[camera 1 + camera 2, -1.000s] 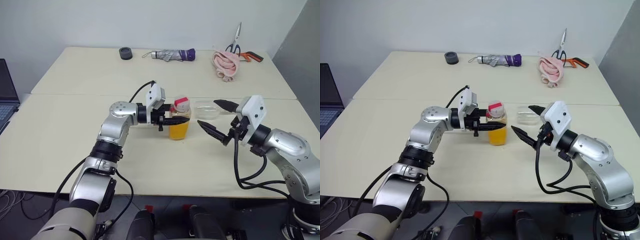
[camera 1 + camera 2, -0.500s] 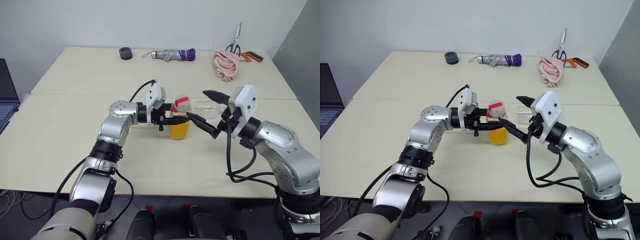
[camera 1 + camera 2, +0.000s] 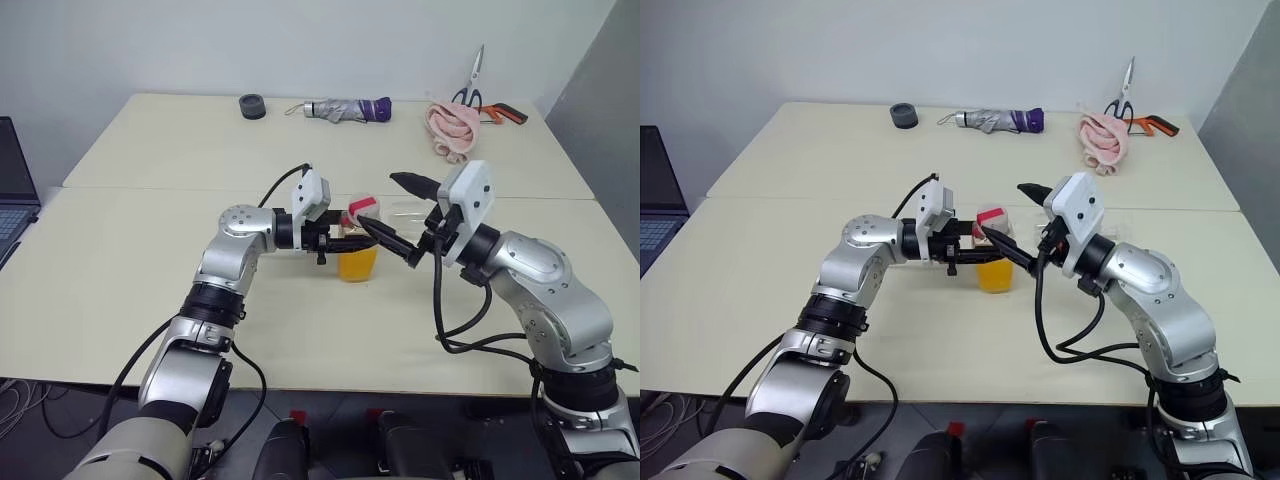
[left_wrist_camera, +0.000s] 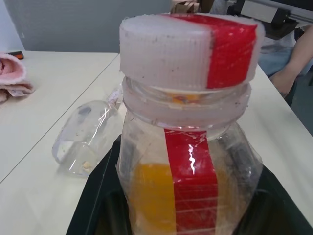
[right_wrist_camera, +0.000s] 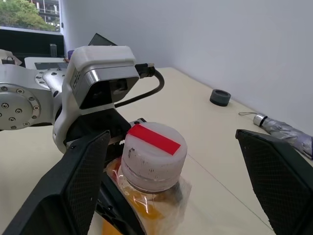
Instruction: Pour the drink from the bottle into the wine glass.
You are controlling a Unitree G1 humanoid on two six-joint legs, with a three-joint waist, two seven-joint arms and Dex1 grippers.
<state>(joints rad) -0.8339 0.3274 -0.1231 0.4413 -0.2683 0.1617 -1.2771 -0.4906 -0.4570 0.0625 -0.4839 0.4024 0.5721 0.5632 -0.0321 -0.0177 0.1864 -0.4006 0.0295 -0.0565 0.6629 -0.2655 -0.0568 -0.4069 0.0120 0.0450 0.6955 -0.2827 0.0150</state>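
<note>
Clamped by the left gripper (image 3: 340, 238) at mid-body: the bottle (image 3: 358, 248), upright on the near table (image 3: 120, 290), held steady, likely for uncapping. Spread wide near the red-and-white cap (image 5: 152, 154) without touching: the right gripper (image 3: 392, 213), apparently set to twist it off. Compared with a second ago, right arm swung in from the side toward the bottle. Just behind, lying on its side: the wine glass (image 4: 80, 144). Farther back: folded umbrella (image 3: 345, 109), scissors (image 3: 470, 80).

The table (image 3: 120, 270) is overlooked from the head by both eyes, while the bottle (image 4: 188, 161) is viewed close by both wrists.
</note>
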